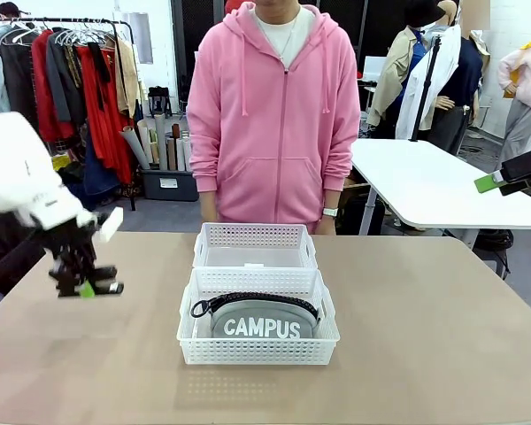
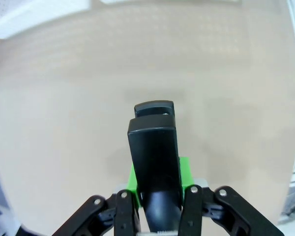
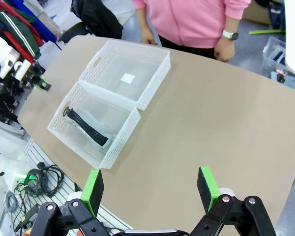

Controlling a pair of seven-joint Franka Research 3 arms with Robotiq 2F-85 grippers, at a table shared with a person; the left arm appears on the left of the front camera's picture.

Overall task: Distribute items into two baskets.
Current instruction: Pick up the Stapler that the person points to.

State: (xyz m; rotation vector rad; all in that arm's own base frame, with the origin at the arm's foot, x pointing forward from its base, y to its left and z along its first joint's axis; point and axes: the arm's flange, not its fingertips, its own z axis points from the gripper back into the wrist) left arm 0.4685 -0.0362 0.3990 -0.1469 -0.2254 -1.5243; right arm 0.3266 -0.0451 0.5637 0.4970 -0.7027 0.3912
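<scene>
Table's point(image 1: 425, 310) basket point(image 1: 257, 351) holds "CAMPUS" pouch point(image 1: 261, 324); left fingers point(image 2: 185, 172) clamp seemingly a stapler point(image 2: 155, 157), right fingers point(image 3: 206, 187) apart.

pouch point(image 1: 257, 324): grey fabric, white "campus" lettering facing the robot, black zipper along the top. it stands on its long edge inside the near basket point(image 1: 257, 352). near basket: white, lattice sides, upright at the table's middle. far basket point(image 1: 255, 235): white, lattice sides, upright, directly behind the near one, walls touching; a small white label lies on its bare floor. stapler point(image 2: 152, 142): small, black, clamped in the left gripper point(image 2: 158, 177), above the table, well apart from both baskets.
</scene>
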